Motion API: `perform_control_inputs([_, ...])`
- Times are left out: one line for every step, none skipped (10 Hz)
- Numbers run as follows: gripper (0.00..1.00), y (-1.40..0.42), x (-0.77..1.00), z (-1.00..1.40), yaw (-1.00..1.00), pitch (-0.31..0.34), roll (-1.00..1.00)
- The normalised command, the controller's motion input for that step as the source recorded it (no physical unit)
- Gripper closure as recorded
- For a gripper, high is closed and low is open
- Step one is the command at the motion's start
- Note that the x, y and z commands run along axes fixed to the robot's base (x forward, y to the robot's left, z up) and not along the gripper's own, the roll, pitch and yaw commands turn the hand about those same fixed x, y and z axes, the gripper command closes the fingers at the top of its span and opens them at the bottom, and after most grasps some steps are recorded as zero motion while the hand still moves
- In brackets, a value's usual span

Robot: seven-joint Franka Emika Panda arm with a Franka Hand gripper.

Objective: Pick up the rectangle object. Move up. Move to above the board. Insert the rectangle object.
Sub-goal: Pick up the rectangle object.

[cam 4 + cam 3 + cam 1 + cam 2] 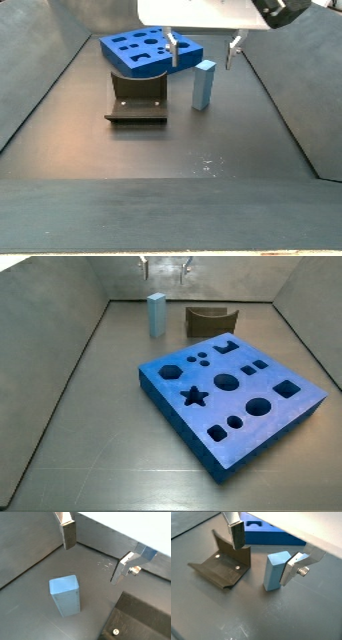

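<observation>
Here the two-finger gripper (201,46) hangs with its flat silver fingers (69,534) spread wide and nothing between them, above the floor of the grey-walled bin. The slim, pale light-blue rectangular bar (276,572) stands upright on the floor below the gripper, its long axis vertical. In a wrist view it lies close beside one finger's dark pad rather than centred in the gap; in a side view (205,84) its top sits just under the fingertips, toward the finger on that same side. So the coming move turns, I judge, on a small sideways shift to centre the bar between the jaws, then a straight descent along its axis. The dark L-shaped fixture (224,566) stands near the opposite finger (close enough to mind during descent). The thick bright-blue square board with dark shaped holes (233,397) lies beyond the fixture, well apart from the gripper.
</observation>
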Motion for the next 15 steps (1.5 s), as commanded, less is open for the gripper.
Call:
perform_control_inputs([0.00,0.00,0.00,-0.14,-1.00,0.000,0.00])
perform_control_inputs([0.00,0.00,0.00,-0.17,-1.00,0.000,0.00])
perform_control_inputs([0.00,0.00,-0.31,-0.19,-0.82,0.000,0.03])
perform_control_inputs([0.00,0.00,-0.08,0.00,-0.12,0.000,0.00])
perform_control_inputs([0.00,0.00,-0.02,-0.04,0.00,0.000,0.02])
perform_control_inputs([0.00,-0.25,-0.39,-0.18,-0.04,-0.020,0.16])
perform_control_inputs([0.00,-0.37,-0.51,-0.26,-0.09,0.000,0.30])
perform_control_inputs([0.00,-0.32,-0.58,-0.23,-0.01,0.000,0.33])
perform_control_inputs([0.00,-0.07,-0.23,-0.05,0.00,0.000,0.05])
perform_control_inputs([0.00,-0.04,0.00,0.00,0.00,0.000,0.00])
perform_control_inputs([0.00,-0.07,0.00,0.00,0.00,0.000,0.00])
perform_control_inputs([0.00,-0.12,0.00,0.00,0.00,0.000,0.01])
perform_control_inputs([0.00,-0.25,0.00,0.00,0.02,0.000,0.11])
perform_control_inputs([0.00,-0.28,0.01,0.00,0.03,0.000,0.13])
perform_control_inputs([0.00,-0.09,0.00,0.01,0.00,0.054,0.15])
